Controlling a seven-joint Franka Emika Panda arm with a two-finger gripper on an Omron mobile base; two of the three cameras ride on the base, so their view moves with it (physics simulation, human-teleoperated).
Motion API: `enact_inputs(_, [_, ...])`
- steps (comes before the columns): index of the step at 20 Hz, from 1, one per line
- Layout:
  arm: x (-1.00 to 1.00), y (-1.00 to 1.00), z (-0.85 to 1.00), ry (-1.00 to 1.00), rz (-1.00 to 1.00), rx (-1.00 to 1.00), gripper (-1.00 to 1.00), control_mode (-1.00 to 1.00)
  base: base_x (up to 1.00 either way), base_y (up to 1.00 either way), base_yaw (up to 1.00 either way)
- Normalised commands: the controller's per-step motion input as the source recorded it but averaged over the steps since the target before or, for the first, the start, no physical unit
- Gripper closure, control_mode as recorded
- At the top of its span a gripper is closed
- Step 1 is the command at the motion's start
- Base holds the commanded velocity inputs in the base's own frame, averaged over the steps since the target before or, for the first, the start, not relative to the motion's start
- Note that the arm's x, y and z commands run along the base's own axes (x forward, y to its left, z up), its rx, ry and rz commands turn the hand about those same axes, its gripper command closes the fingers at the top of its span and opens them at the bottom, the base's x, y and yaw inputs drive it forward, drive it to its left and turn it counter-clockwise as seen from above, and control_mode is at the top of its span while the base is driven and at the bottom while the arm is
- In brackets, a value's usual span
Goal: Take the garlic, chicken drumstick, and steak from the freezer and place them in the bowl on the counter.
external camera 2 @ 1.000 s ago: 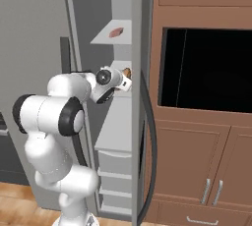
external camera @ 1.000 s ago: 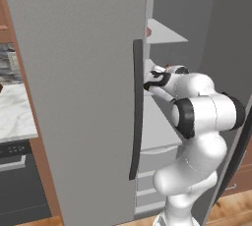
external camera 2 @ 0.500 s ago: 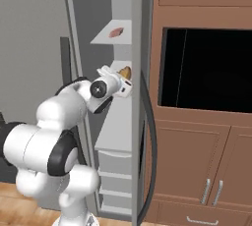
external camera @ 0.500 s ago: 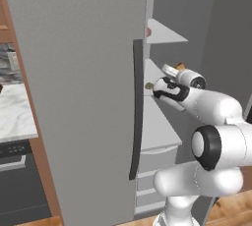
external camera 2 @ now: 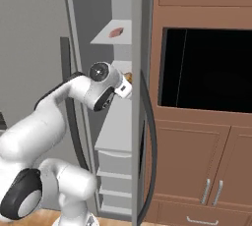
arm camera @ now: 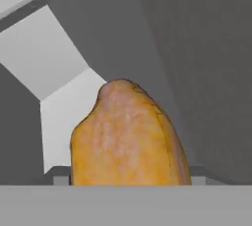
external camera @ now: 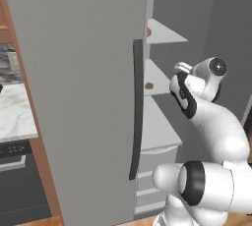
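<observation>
Nearest the hand camera, a golden-brown chicken drumstick (arm camera: 128, 134) looms close in the tool's grip, with a white freezer shelf (arm camera: 64, 117) and grey inner walls behind it. The fingertips are not visible there, but the jaws are closed on the meat, which fills the space between them. In the right base view the tool (external camera 2: 125, 88) reaches in at the middle shelf, just beside a small orange-brown patch that is probably the same drumstick (external camera 2: 128, 77). In the left base view the arm bends in past the open freezer (external camera: 78, 82) door with its dark vertical handle (external camera: 136, 112); a small brown item (external camera: 148, 86) lies at the middle shelf's front edge, too small to name. One shelf higher rests a reddish slab, judged to be the steak (external camera 2: 116, 32). Farthest left, a strip of marble table (external camera: 15, 117) is visible. Judged progress: early, with the drumstick held, the steak still on its shelf and every transfer to the bowl outstanding.
</observation>
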Motion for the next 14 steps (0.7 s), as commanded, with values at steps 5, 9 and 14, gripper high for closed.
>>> enact_inputs(5, [-0.94,0.22,0.54,0.56,0.00,0.11,1.00,-1.00,0.00,0.00,0.00])
enact_inputs(9, [-0.75,0.40,-0.22,0.15,-0.02,0.00,1.00,1.00,-0.25,0.16,0.00])
enact_inputs(14, [0.00,0.00,0.00,0.00,0.00,0.00,1.00,1.00,-1.00,0.93,0.01])
